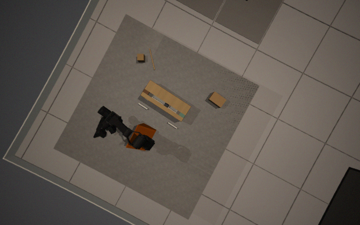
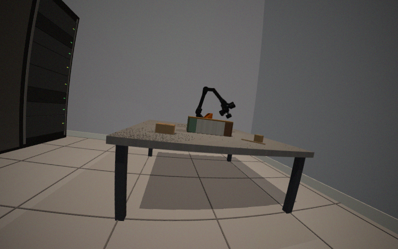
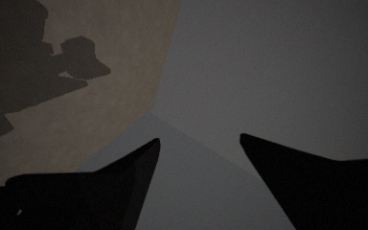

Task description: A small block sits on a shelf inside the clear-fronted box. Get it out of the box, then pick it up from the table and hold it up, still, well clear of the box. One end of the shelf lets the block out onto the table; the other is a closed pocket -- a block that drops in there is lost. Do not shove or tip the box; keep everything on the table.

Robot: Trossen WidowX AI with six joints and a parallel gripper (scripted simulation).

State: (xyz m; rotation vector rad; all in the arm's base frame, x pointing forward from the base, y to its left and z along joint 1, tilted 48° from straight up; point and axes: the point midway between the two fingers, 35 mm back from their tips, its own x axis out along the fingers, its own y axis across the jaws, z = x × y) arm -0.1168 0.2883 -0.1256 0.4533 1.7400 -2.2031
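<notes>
The long box [image 1: 169,96] [image 2: 209,126] stands on the table, with a wooden top, a green end section [image 1: 181,115] [image 2: 191,125] and a brown end section [image 1: 146,91] [image 2: 228,129]. A small dark square shape [image 1: 166,104], apparently the block, shows near the middle of the slot in the box top. The shelf and the clear front are not readable from these views, nor is which end is the pocket. My gripper [image 3: 199,140] is open, its two dark fingers wide apart with nothing between them. It is raised in the air on the arm's side of the box, away from it.
The arm's orange base [image 1: 147,130] [image 2: 208,115] stands on the box's front side. Two pale strips [image 1: 143,106] [image 1: 172,125] lie before the box. A larger wooden block [image 1: 217,99] [image 2: 165,128], a small wooden cube [image 1: 140,57] [image 2: 258,138] and a thin stick [image 1: 152,59] [image 2: 249,140] lie around it.
</notes>
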